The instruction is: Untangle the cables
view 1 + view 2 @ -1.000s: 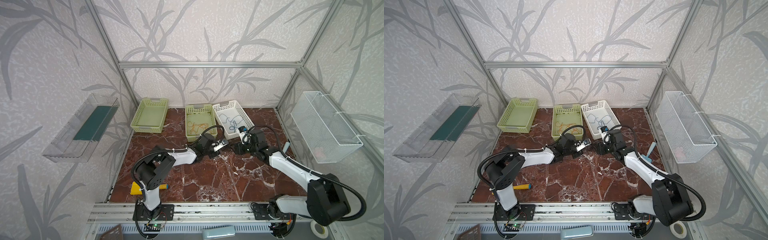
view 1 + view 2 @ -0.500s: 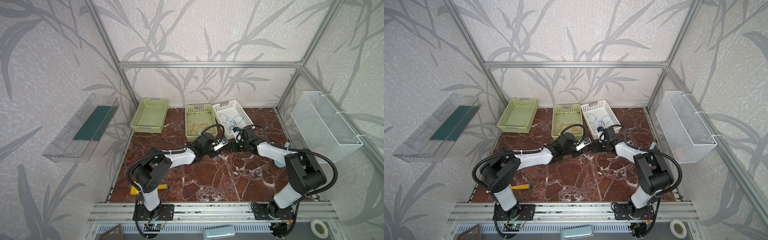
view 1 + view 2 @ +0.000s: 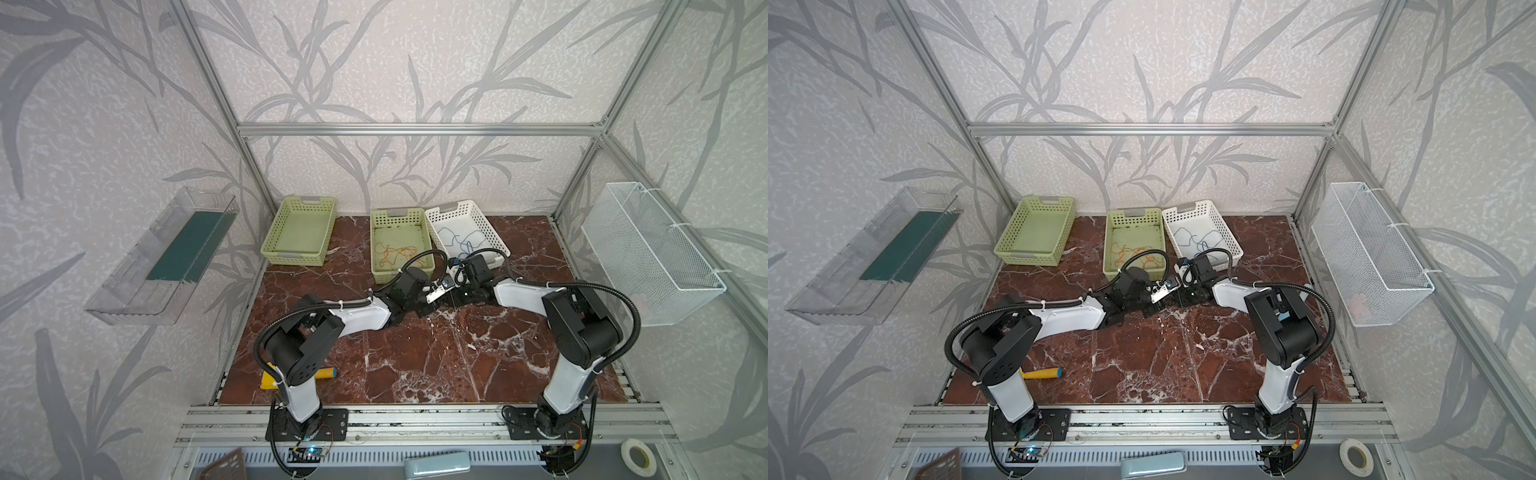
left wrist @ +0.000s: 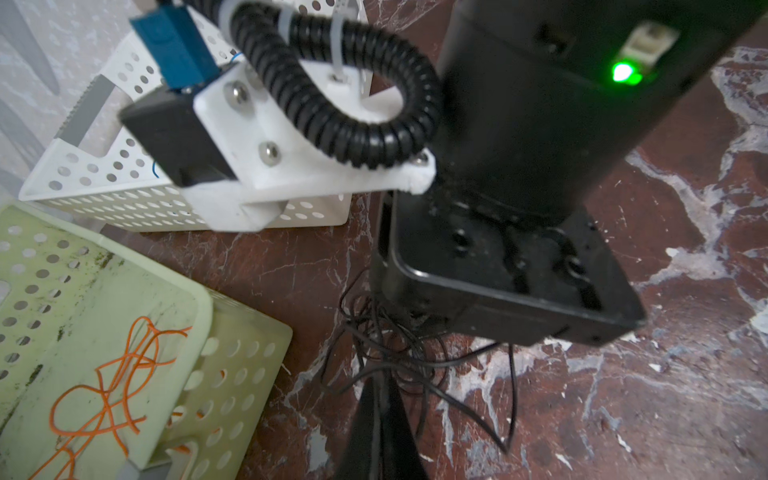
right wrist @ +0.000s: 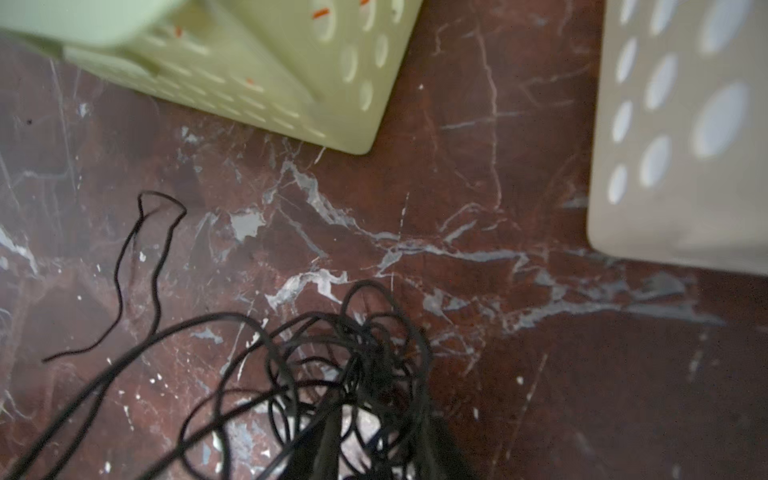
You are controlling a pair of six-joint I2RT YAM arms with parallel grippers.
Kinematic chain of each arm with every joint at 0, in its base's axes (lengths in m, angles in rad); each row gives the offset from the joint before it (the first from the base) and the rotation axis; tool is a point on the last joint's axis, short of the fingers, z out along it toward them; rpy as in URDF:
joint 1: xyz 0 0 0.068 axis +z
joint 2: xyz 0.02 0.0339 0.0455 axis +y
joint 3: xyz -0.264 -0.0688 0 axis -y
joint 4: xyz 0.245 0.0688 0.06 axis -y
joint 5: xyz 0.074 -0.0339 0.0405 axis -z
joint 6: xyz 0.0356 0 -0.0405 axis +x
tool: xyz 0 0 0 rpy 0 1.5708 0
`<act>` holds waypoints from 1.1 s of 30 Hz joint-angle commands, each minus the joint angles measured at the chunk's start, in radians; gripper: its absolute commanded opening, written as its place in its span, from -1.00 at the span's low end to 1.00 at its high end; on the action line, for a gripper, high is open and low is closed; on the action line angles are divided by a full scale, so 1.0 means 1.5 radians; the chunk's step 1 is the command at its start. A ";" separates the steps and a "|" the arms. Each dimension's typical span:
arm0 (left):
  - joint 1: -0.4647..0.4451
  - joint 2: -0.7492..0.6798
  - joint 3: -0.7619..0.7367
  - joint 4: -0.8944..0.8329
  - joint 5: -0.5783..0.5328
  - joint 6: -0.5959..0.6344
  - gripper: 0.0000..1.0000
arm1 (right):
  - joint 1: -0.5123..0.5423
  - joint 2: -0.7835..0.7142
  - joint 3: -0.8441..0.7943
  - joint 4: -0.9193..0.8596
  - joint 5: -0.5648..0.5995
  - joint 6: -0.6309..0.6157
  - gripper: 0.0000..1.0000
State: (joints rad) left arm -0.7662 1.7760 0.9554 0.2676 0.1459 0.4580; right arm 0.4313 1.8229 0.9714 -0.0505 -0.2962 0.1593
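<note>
While both arms lean low over the red stone table (image 3: pixel 415 357), their ends sit nose to nose near the back, just in front of the gap between two baskets. The dark cables (image 5: pixel 332 353) lie right there on the table in a messy black knot, between the two grippers and touching both.

I look at the left gripper (image 4: pixel 376 382) first. Its two fingers are pressed tight together into one dark point. Thin black strands cross right at that point and fan out to both sides. I cannot tell if a strand is pinched inside.

Now the right gripper (image 5: pixel 361 411). It comes at the knot from the other side, and the loops bunch up thick right at its tip. Many strands cover its fingers, but they are still a little apart. One loose dark strand wiggles away from the knot and ends in a small loop near the green basket's corner.

That green basket (image 3: pixel 401 214) holds the orange cables (image 3: pixel 395 253), curled up on its floor. Just beside it stands the white basket (image 3: pixel 457 206) with the blue cables (image 3: pixel 461 241) inside. Both baskets are close behind the knot, but the knot does not touch them.
</note>
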 commanded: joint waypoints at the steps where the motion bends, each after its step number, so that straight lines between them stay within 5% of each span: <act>1: -0.005 -0.044 -0.015 -0.001 -0.028 -0.009 -1.00 | 0.001 -0.003 0.006 -0.011 0.030 -0.017 -0.71; 8: 0.001 -0.137 -0.065 -0.003 -0.135 -0.043 -1.00 | -0.076 -0.074 -0.037 -0.035 0.024 -0.003 -1.00; 12: 0.016 -0.191 -0.079 -0.038 -0.161 -0.054 -1.00 | -0.131 -0.134 -0.054 -0.041 -0.005 0.028 -1.00; 20: 0.102 -0.298 -0.130 -0.057 -0.182 -0.102 -1.00 | -0.195 -0.187 -0.017 -0.167 0.052 -0.050 -1.00; 33: 0.196 -0.442 -0.136 -0.100 -0.210 -0.137 -1.00 | -0.283 -0.183 -0.020 -0.217 0.074 -0.085 -1.00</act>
State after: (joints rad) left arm -0.5415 1.1797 0.7361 0.1356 -0.0311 0.2832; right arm 0.0895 1.5356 0.9344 -0.2882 -0.3592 0.0441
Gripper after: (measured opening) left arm 0.053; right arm 0.053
